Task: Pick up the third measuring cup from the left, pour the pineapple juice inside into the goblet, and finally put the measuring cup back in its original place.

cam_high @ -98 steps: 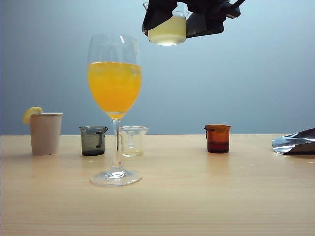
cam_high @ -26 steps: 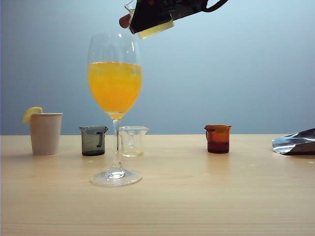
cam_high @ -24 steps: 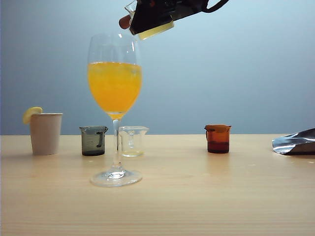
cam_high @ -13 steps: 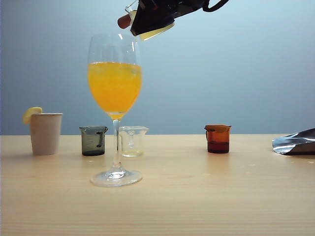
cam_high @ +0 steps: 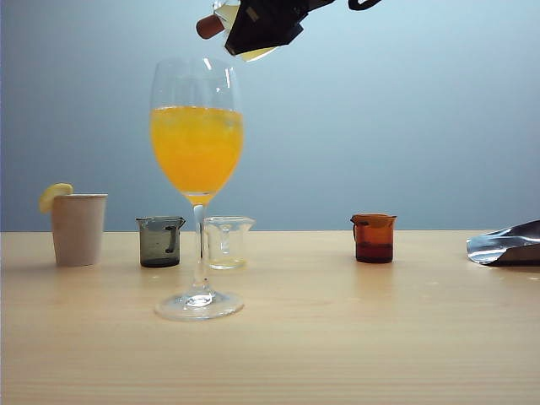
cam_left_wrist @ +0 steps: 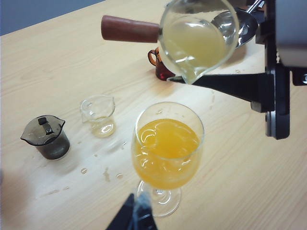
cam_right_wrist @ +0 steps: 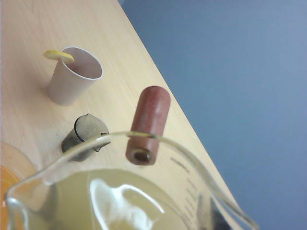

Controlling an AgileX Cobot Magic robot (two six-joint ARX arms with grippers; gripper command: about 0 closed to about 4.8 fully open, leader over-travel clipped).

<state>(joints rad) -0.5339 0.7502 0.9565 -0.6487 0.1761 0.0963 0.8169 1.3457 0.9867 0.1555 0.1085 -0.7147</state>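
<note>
Right end effector [cam_high: 257, 25] clamped around tilted third measuring cup [cam_left_wrist: 197, 38], spout above goblet [cam_left_wrist: 168, 153]; left end effector closed and empty.

The right hand [cam_high: 253, 29] hangs above the goblet [cam_high: 197, 169], whose rim is open beneath it. On the bench [cam_high: 337, 337], the clear cup [cam_high: 226, 242], grey cup [cam_high: 160, 241] and paper cup [cam_high: 78, 228] crowd behind the stem. Bare bench lies between goblet and amber cup [cam_high: 373, 238].
</note>
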